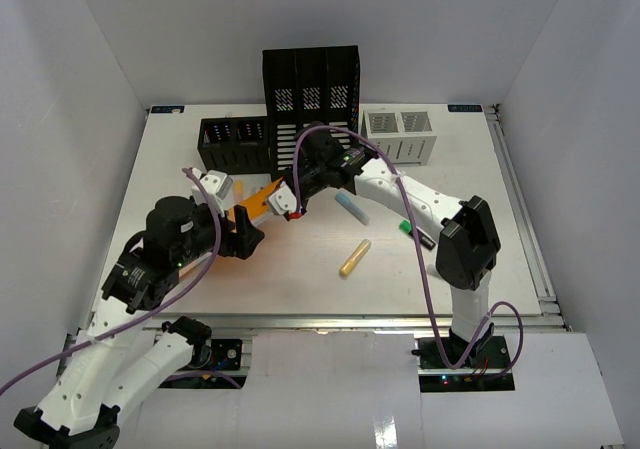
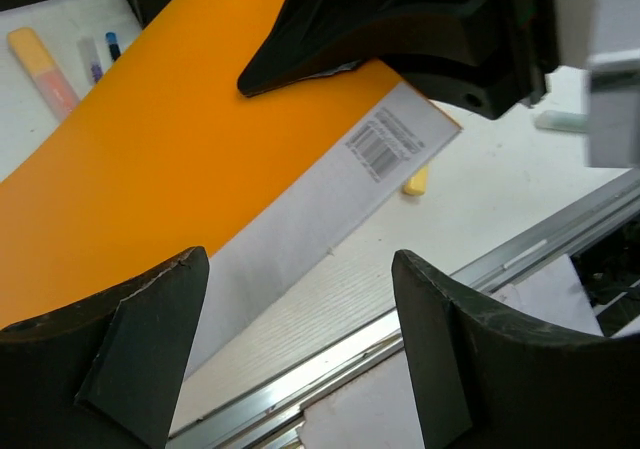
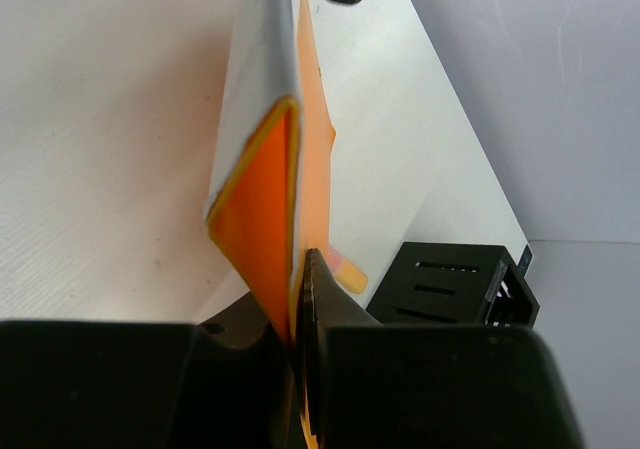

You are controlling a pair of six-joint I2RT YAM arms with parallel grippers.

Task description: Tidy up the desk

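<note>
**A:** Which tool do we label first, and how is it set?

**B:** We label the right gripper. Its jaws are pressed together on the edge of an orange folder, which stands on edge between them in the right wrist view.

**A:** And the other tool?

**B:** We see the left gripper with its jaws wide apart and nothing between them. The folder's orange face and its pale strip with a barcode lie just beyond the fingers.

**A:** Where do we place the desk?

**B:** The desk lies beneath both grippers, and the folder is over its left-centre part. We cannot tell whether the folder's lower edge touches it. A metal rail runs along the near edge.

**A:** What else do we mark?

**B:** At the back:
- a tall black file rack
- a low black organizer to its left
- a white mesh holder to its right

Right of the folder, lying loose:
- a yellow highlighter
- a pale blue marker
- a green-capped pen

White walls enclose the desk.
</note>
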